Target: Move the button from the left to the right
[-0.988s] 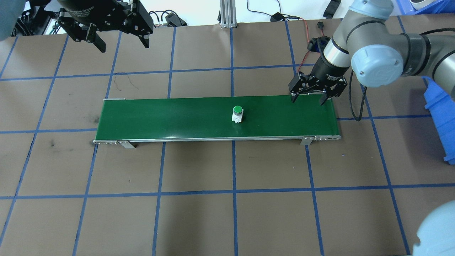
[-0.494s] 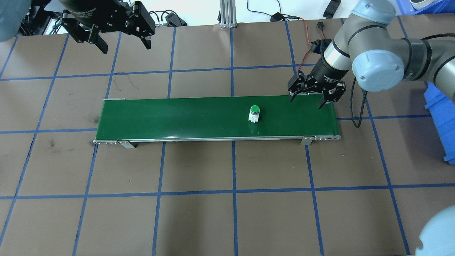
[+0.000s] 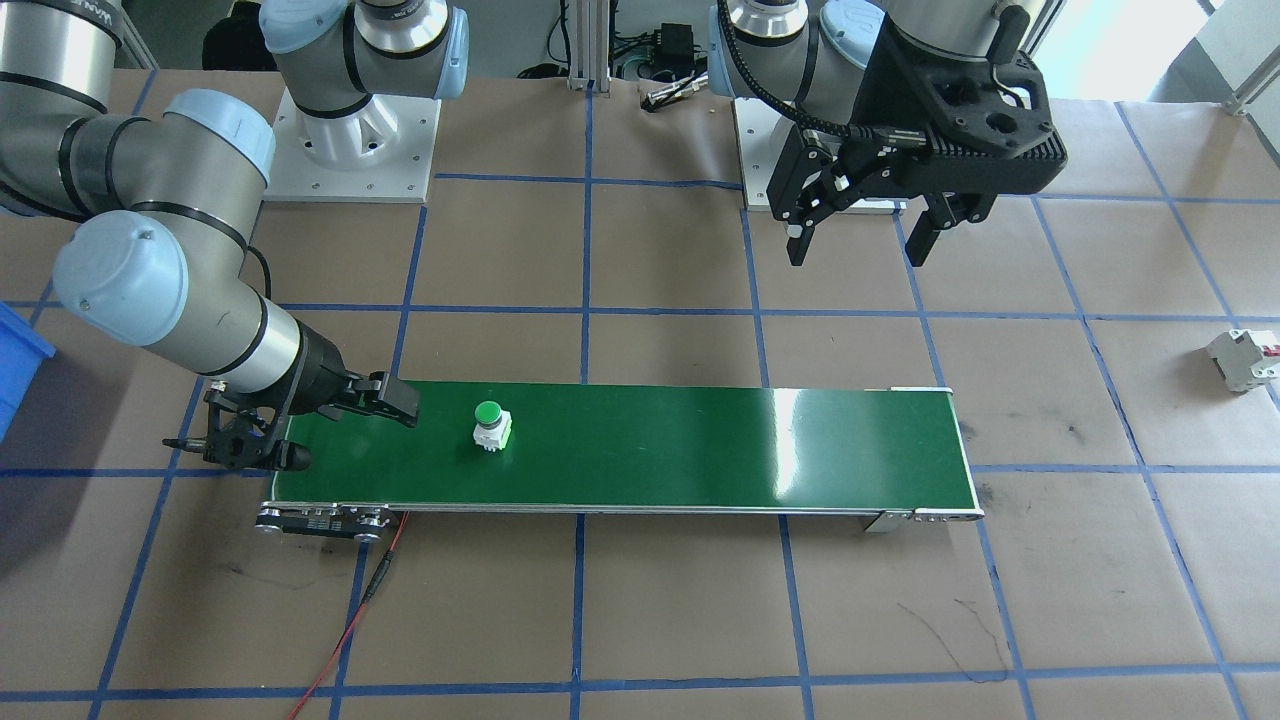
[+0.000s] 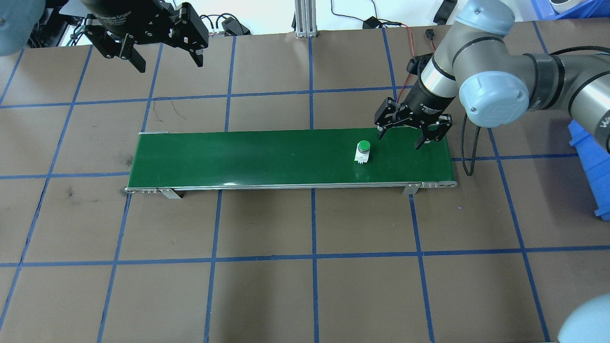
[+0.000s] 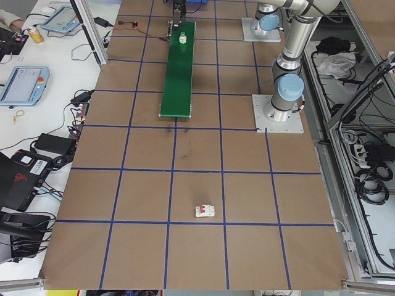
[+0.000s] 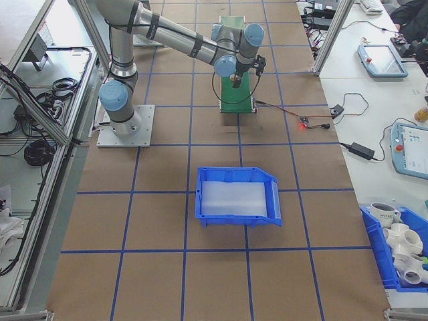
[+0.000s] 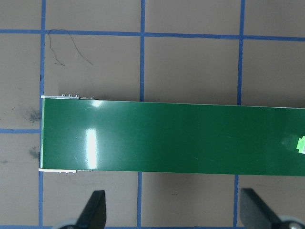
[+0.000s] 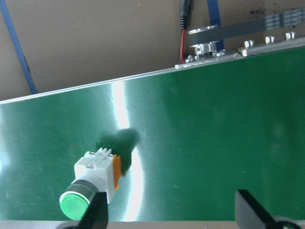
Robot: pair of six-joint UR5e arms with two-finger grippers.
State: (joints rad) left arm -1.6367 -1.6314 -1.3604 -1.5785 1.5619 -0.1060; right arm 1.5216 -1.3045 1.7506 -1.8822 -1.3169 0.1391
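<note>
The button [image 4: 363,151] has a green cap and a white body, and stands on the green conveyor belt [image 4: 262,157] in its right part. My right gripper [image 4: 400,140] hangs open low over the belt's right end, just right of the button and apart from it. In the right wrist view the button [image 8: 93,183] lies beside the left fingertip [image 8: 97,212], outside the gap between the fingers. My left gripper [image 4: 170,64] is open and empty, high above the table beyond the belt's left end. In the front view the button [image 3: 490,425] stands near the right gripper [image 3: 352,438].
A white circuit breaker [image 3: 1243,358] with a red mark lies on the table far out on my left. A blue bin [image 6: 239,196] stands on my right, past the belt's end. A red wire [image 3: 370,590] trails from the belt's motor end.
The button has ridden the belt to the right, towards my right gripper. That gripper has shifted a little left, towards the button. The left gripper has hardly moved.
</note>
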